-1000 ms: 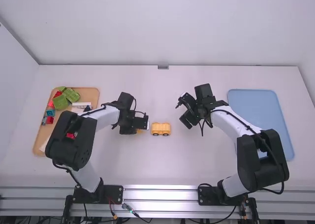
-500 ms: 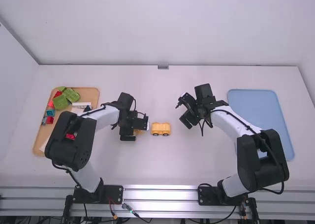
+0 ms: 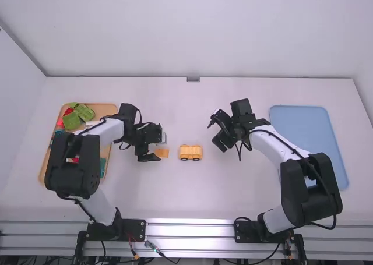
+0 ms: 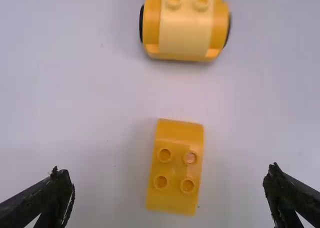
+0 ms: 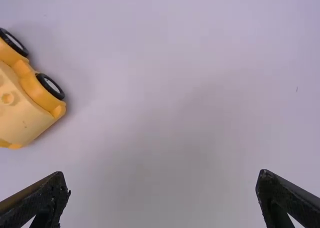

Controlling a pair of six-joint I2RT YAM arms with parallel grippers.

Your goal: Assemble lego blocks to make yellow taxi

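In the high view my left gripper (image 3: 158,148) is just left of a small orange-yellow block (image 3: 162,152). A yellow car body on wheels (image 3: 190,153) stands right of that block, a gap between them. My right gripper (image 3: 214,134) is farther right, beyond the car body. In the left wrist view the studded block (image 4: 175,168) lies between the wide-apart fingers of my left gripper (image 4: 169,198), untouched, with the car body (image 4: 185,27) beyond. The right wrist view has my right gripper (image 5: 163,198) open on nothing, and the car body (image 5: 25,107) off to one side.
At the left stands an orange-brown tray (image 3: 108,109) holding green, red, teal and white blocks, partly covered by the left arm. A blue tray (image 3: 300,116) lies at the right, partly behind the right arm.
My left gripper has opened and risen, releasing the small orange-yellow block, which now lies loose on the table. The right arm and the car body have stayed put.
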